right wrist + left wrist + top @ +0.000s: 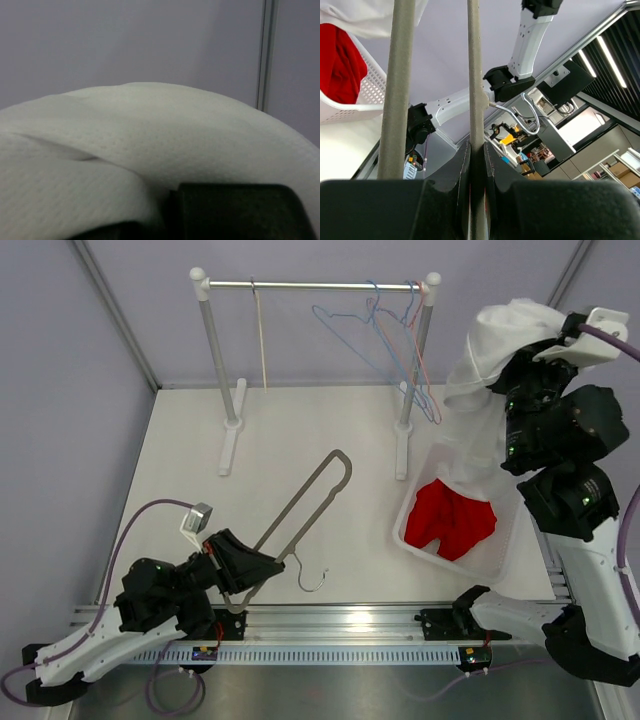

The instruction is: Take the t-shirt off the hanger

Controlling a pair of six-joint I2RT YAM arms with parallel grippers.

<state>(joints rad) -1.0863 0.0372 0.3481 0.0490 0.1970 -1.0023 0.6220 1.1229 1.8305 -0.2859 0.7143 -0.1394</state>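
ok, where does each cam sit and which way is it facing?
Top external: above and behind the rig, looking down on the table; left arm and right arm show.
Left wrist: raised well above the table, tilted up along the grey hanger; left gripper shut on one bar.
Right wrist: raised, close against the white t-shirt; one dark finger shows.
Shared: top and left wrist both show hanger and white basket.

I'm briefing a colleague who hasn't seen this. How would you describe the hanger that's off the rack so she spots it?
Over the white table, in front of the clothes rack, the grey hanger slants toward the left gripper, which pinches its bar. Unlike the thin blue and pink wire hangers on that rack, it is thick and bare.
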